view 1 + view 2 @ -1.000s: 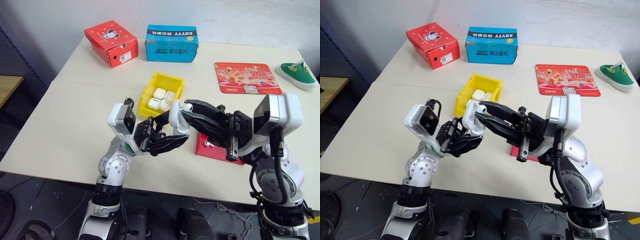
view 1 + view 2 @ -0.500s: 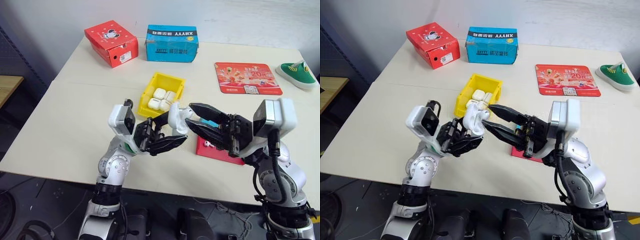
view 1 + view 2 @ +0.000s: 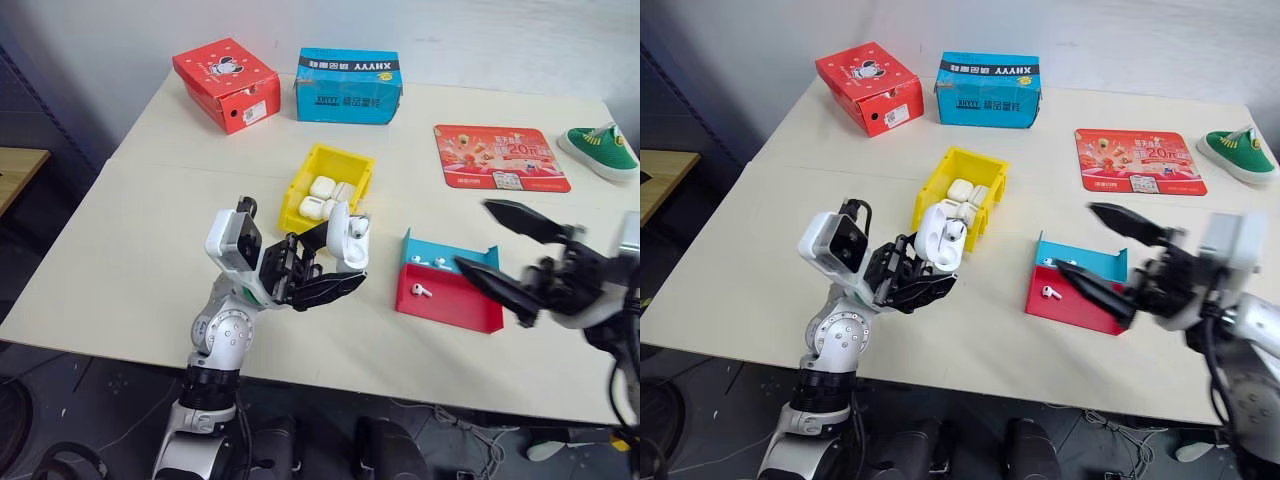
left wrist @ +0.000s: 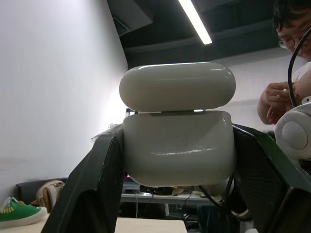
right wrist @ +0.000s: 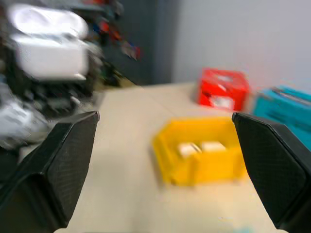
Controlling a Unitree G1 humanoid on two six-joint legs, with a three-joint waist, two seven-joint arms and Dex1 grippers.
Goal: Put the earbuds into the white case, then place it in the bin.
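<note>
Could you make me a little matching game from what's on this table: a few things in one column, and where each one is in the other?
Things:
1. white case
2. bin
3. loose earbud
4. green shoe

Places:
A. at the table's far right edge
B. held up in the left gripper
C. in the red part of the red-and-blue tray
D. mid-table, with several white cases inside

Pairs: 1-B, 2-D, 3-C, 4-A

Beige table (image 3: 150,230) against a pale wall (image 3: 500,35), dark floor (image 3: 50,400), ceiling strip light (image 4: 197,22)
</note>
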